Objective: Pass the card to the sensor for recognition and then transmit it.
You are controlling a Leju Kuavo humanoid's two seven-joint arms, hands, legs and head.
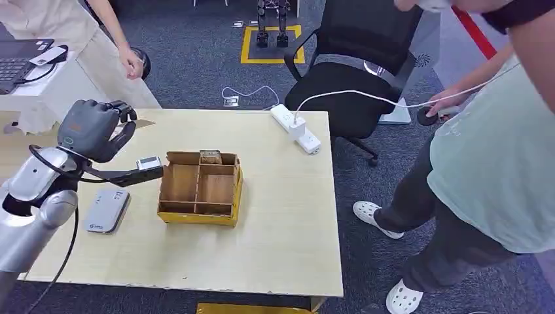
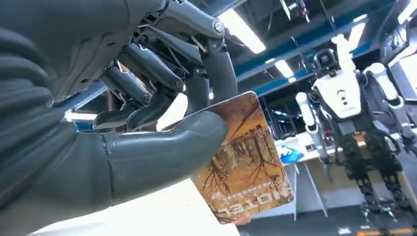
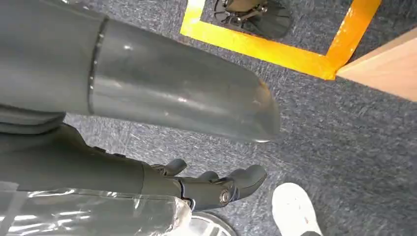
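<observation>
Left hand (image 1: 98,127) is doing all the work right now: we're pinching the orange-brown printed plastic card (image 2: 246,157) between the thick thumb and the darker fingers, raised over the far-left part of the pale wooden table (image 1: 281,216). What we're guessing is the sensor, a flat light-grey rounded card reader (image 1: 108,209), is lying on the table nearer our body than the hand and well below it, beside the yellow-edged cardboard compartment box (image 1: 199,186). So the way we're reading it, the next move is pulling the card back toward us and down, flat face to the reader. Right hand (image 3: 211,184) is hanging low over dark carpet, fingers open and nearly straight, holding nothing, much farther away. A person in a pale green shirt (image 1: 491,163) is leaning in from our right.
</observation>
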